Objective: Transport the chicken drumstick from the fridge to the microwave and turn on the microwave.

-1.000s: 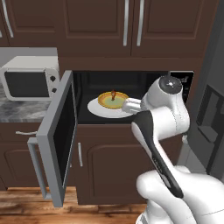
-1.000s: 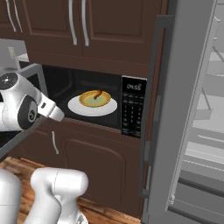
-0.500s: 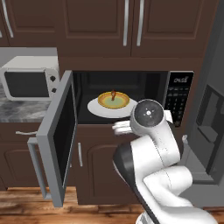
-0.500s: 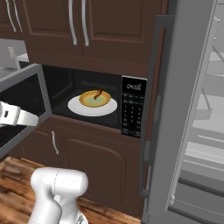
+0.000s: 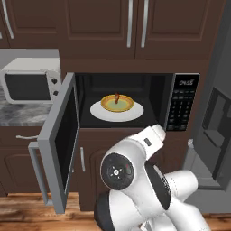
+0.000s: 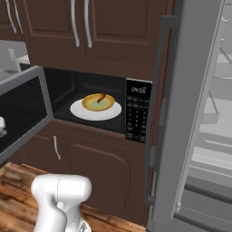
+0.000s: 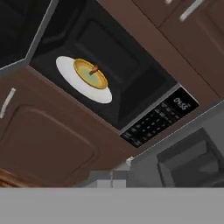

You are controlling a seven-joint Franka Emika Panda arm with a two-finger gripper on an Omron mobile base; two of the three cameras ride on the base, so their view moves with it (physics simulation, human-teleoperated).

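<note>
The chicken drumstick (image 5: 116,97) (image 6: 101,96) (image 7: 93,70) lies in a yellow bowl (image 5: 117,103) on a white plate (image 5: 103,113) inside the microwave (image 5: 181,104). The microwave door (image 5: 57,142) hangs wide open to the left. My arm is folded low in front of the cabinet under the microwave. Its hand (image 5: 155,134) sits just outside the oven opening, apart from the plate, and looks down at it. My gripper is shut and holds nothing. The fridge (image 6: 195,113) stands to the right with its door open.
A white countertop oven (image 5: 29,83) stands on the grey counter (image 5: 20,115) left of the open door. Dark wood cabinets (image 5: 135,27) run above and below the microwave. The fridge door (image 6: 163,108) juts out close beside the keypad (image 6: 137,111). Wooden floor (image 5: 27,212) lies below.
My arm has drawn back out of the microwave and folded down low. The gripper has shut. The drumstick stays in the bowl on the plate.
</note>
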